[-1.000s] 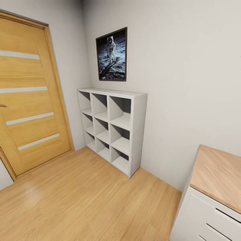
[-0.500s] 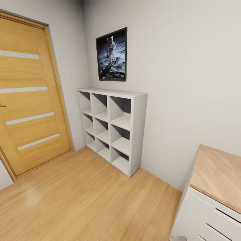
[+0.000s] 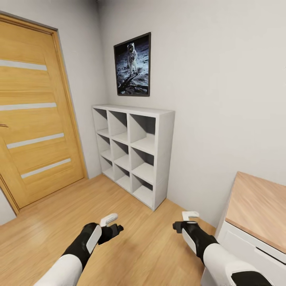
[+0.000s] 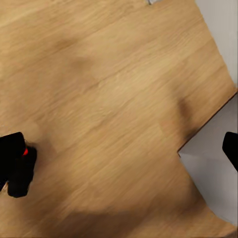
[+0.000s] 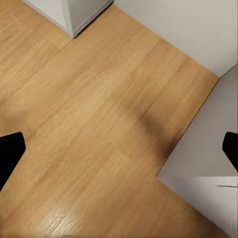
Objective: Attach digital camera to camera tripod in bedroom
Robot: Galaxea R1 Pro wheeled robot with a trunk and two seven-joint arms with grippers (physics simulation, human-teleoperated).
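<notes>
A corner of a room with a light wood plank floor [image 3: 99,222] and pale walls [image 3: 222,79]. A wooden door [image 3: 35,119] with pale horizontal strips stands shut along the left wall, and a white nine-compartment cube shelf [image 3: 133,153] sits against the far wall below a framed astronaut poster [image 3: 133,65]. At the lower right, a white drawer cabinet [image 3: 246,254] with a wood top juts into the floor space; it stands right up against the wall behind it. The broad stretch of planks between door, shelf and cabinet lies open.

Both arms reach forward and low over the floor. The left gripper [image 3: 113,226] hangs above the planks in front of the shelf, forearm angled in from the lower left. The right gripper [image 3: 184,222] hangs just beside the cabinet's front corner, forearm rising from the lower right. In both wrist views the black fingertips [image 5: 10,151] sit at opposite edges with floor between them, so both sets of jaws stand spread and hold nothing.

No camera or tripod is to be seen at this corner.
</notes>
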